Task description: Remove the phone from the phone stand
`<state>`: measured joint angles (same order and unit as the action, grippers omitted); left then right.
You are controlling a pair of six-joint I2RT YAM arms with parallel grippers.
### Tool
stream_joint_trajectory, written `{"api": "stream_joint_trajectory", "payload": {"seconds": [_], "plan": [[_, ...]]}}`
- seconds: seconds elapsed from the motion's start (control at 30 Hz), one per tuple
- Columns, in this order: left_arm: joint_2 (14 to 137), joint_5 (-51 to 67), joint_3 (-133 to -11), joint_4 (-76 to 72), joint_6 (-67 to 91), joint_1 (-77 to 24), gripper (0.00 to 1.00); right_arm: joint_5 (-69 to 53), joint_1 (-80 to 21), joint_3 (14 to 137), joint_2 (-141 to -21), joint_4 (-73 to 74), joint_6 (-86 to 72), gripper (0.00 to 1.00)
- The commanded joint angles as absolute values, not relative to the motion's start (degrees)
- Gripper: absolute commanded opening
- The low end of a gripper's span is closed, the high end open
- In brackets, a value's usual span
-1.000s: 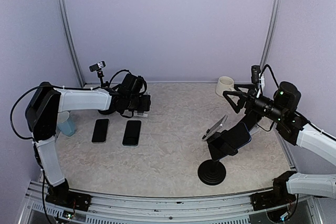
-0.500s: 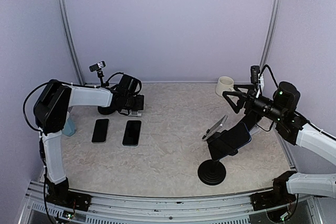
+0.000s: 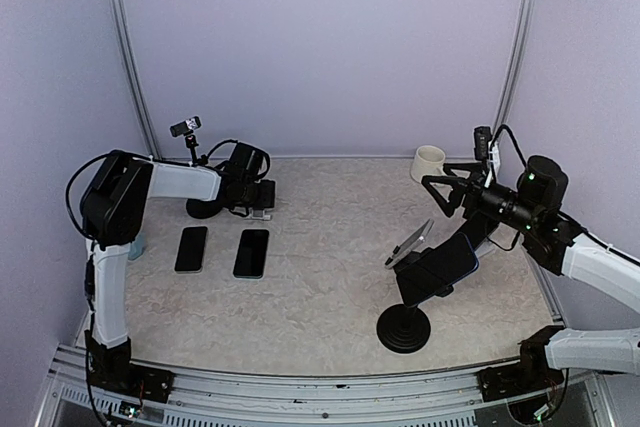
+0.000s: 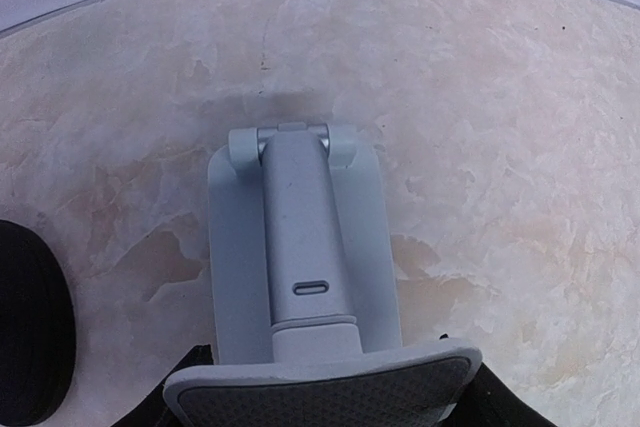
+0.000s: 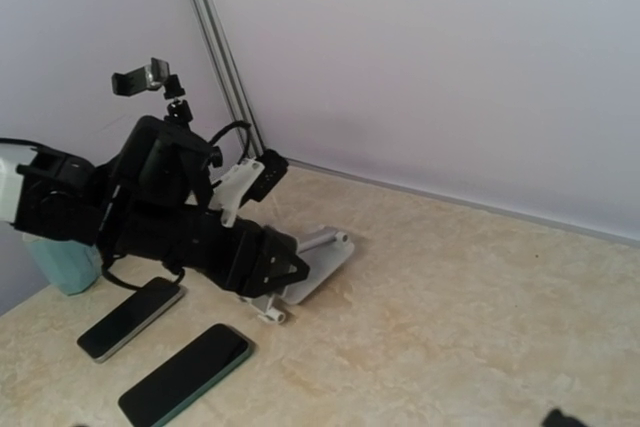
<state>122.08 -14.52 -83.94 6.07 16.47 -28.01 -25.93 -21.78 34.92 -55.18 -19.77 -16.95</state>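
A phone point(image 3: 411, 242) sits tilted on the holder of a black round-based phone stand point(image 3: 404, 329) at the front right. My right gripper point(image 3: 436, 195) hangs open and empty just above and behind it, touching nothing. At the back left, my left gripper point(image 3: 260, 203) is shut on the padded plate of a grey folding stand point(image 4: 300, 237) that rests on the table; this stand holds no phone and also shows in the right wrist view point(image 5: 318, 259). Two dark phones point(image 3: 191, 248) point(image 3: 251, 252) lie flat in front of it.
A white cup point(image 3: 428, 161) stands at the back right. A small clamp mount on a thin stalk point(image 3: 185, 128) with a black round base point(image 4: 25, 332) stands left of the grey stand. A teal cup point(image 5: 60, 257) stands at the far left.
My left arm has swung its elbow inward over the table, and its gripper with the grey stand has shifted slightly left. The right arm has barely moved.
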Motion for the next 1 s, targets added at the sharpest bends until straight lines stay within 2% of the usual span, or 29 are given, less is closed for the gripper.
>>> {"api": "stream_joint_trajectory", "payload": {"seconds": [0.0, 0.27, 0.43, 0.97], "plan": [[124.86, -13.53, -88.42, 5.16, 15.89, -27.09, 0.41, -25.92, -21.09, 35.93, -55.79, -20.40, -16.52, 0.97], [127.13, -12.28, -89.21, 5.98, 16.41, -26.85, 0.45, -25.62, -21.09, 36.16, -55.70, -20.13, -16.30, 0.97], [127.49, -11.53, -88.77, 6.42, 16.72, -26.89, 0.53, -25.76, -21.09, 36.14, -55.64, -20.17, -16.37, 0.97], [122.30, -9.51, -87.34, 6.73, 15.45, -27.74, 0.92, -25.63, -21.09, 36.70, -53.38, -18.92, -16.32, 0.97]]}}
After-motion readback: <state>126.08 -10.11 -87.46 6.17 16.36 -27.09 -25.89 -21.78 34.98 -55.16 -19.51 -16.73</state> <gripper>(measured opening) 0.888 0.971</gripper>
